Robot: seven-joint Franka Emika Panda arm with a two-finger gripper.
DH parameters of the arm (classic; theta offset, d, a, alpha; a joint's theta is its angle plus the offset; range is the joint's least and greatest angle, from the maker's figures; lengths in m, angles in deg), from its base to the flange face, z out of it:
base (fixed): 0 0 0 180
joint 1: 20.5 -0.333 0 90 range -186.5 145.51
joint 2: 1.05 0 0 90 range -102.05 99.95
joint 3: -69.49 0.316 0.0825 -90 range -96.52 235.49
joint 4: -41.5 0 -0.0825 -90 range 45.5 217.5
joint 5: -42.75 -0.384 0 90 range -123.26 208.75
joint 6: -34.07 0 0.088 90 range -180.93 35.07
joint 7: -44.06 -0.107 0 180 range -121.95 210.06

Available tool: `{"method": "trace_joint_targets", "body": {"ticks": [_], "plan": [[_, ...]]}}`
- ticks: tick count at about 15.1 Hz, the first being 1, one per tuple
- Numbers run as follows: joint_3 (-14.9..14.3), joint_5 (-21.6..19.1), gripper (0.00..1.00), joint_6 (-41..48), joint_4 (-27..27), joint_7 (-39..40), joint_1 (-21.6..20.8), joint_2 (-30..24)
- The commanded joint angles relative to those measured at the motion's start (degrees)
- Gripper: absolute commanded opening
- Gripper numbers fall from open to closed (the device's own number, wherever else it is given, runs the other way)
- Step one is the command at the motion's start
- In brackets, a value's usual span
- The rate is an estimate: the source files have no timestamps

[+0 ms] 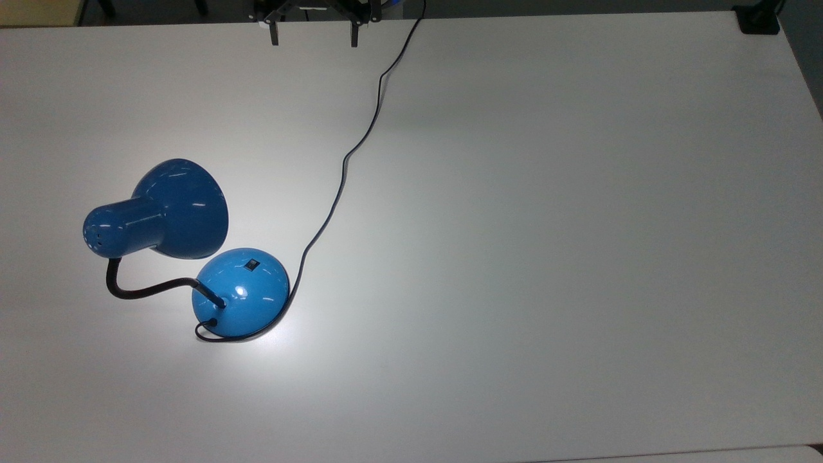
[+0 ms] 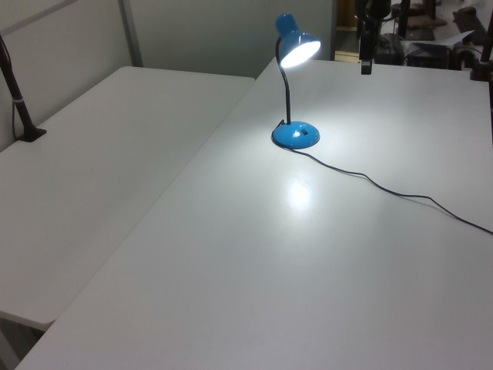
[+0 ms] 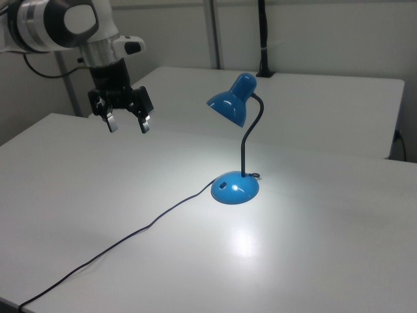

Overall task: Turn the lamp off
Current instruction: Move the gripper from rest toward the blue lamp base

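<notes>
A: Where's the glossy blue metal desk lamp (image 3: 236, 147)?

B: Lit on the white counter (image 1: 546, 225), towards the top view's left, its small black switch (image 1: 252, 263) facing up on the dome base, seemingly reachable from above.

A: And the hand (image 3: 127, 124)?

B: Hanging well apart, its 2 fingers spread and holding nothing, likely ready to descend. 1 lamp, 1 thin black cord (image 1: 347, 161), 1 arm.

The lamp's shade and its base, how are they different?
The shade is bell-shaped and sits high on the neck, tilted down with light shining out; the base is a round dome lying flat on the table. The base has a small black switch; the shade has none. Both are shiny blue.
</notes>
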Motion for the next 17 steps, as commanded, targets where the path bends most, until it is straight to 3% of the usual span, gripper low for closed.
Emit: {"method": "trace_joint_targets", "body": {"ticks": [1,10,12,14,17], "plan": [[-0.5,-1.2,1.00,-0.3,-0.5,1.2,-0.1,0.3],[-0.3,-1.3,1.00,-0.4,-0.1,1.2,-0.6,0.6],[-0.3,-1.4,0.82,-0.5,-0.1,1.3,-0.5,0.6],[-0.2,-1.5,0.50,-0.5,-0.1,1.3,-0.5,0.6],[-0.3,-2.5,0.15,-0.6,-0.1,1.3,-0.5,0.6]]}}
